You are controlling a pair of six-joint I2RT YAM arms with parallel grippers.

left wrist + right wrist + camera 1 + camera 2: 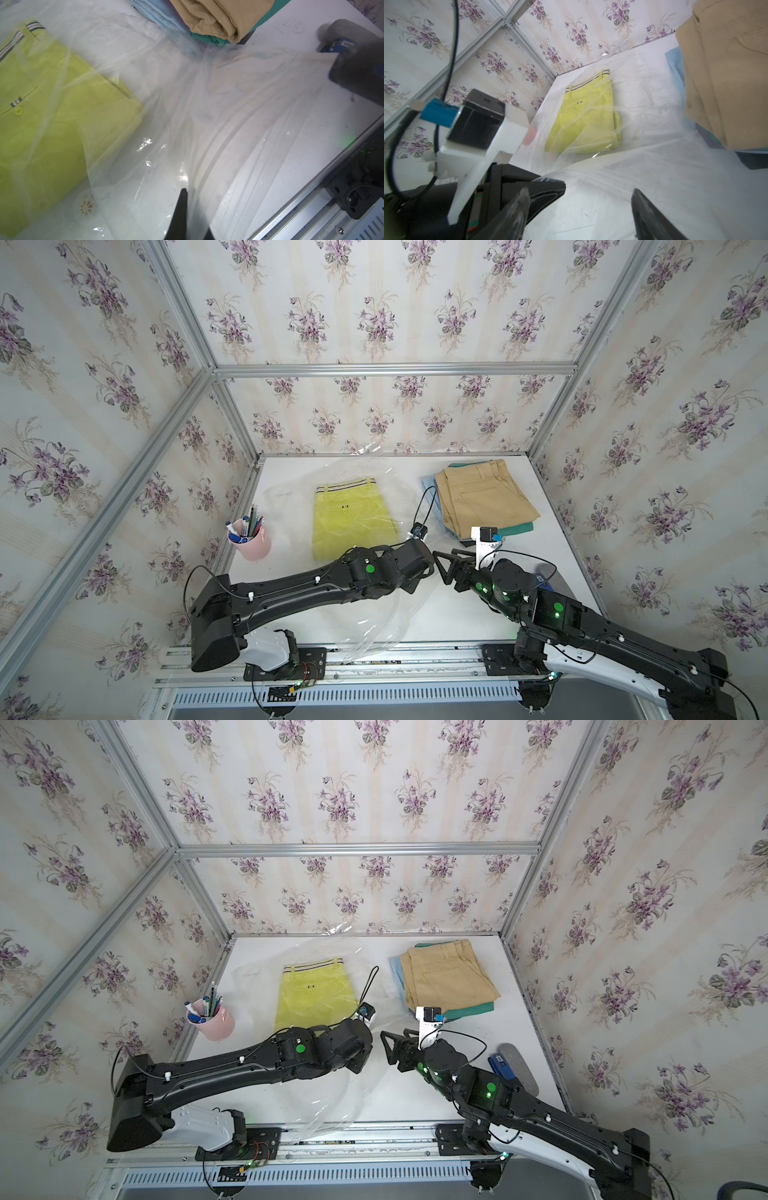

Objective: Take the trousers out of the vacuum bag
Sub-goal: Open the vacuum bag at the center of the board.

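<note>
yellow trousers inside the bag, left pincer clamped on the film

your left pincer (pixel 184 194) is closed, its tips pinching the clear film of the vacuum bag (pixel 228 99) close to the zip-seal edge. you see this only in the left wrist view; in both top views the wrist hides the tips. your right pincer (pixel 581 193) has its jaws well apart and faces the left one over the near middle of the bench (pixel 457 614). bag film lies across the gap and drapes over one finger, with nothing clamped.

the vacuum bag is spread over the left and middle of the bench, its far end rising against the back wall and its near end reaching the front rail. the yellow trousers (pixel 353 522) lie folded flat inside it, striped waistband toward the back wall, back pocket up. the round white valve (pixel 86 205) sits in the film just beside the trousers' edge.

outside the bag, the stack of trousers (pixel 482 497) sits at the far right of the bench: khaki on top, with teal, light blue and a strip of purple showing beneath. the bag's film reaches up to the stack. a pink cup (pixel 251 541) of pens stands at the left edge of the bench, just beside the bag.
</note>
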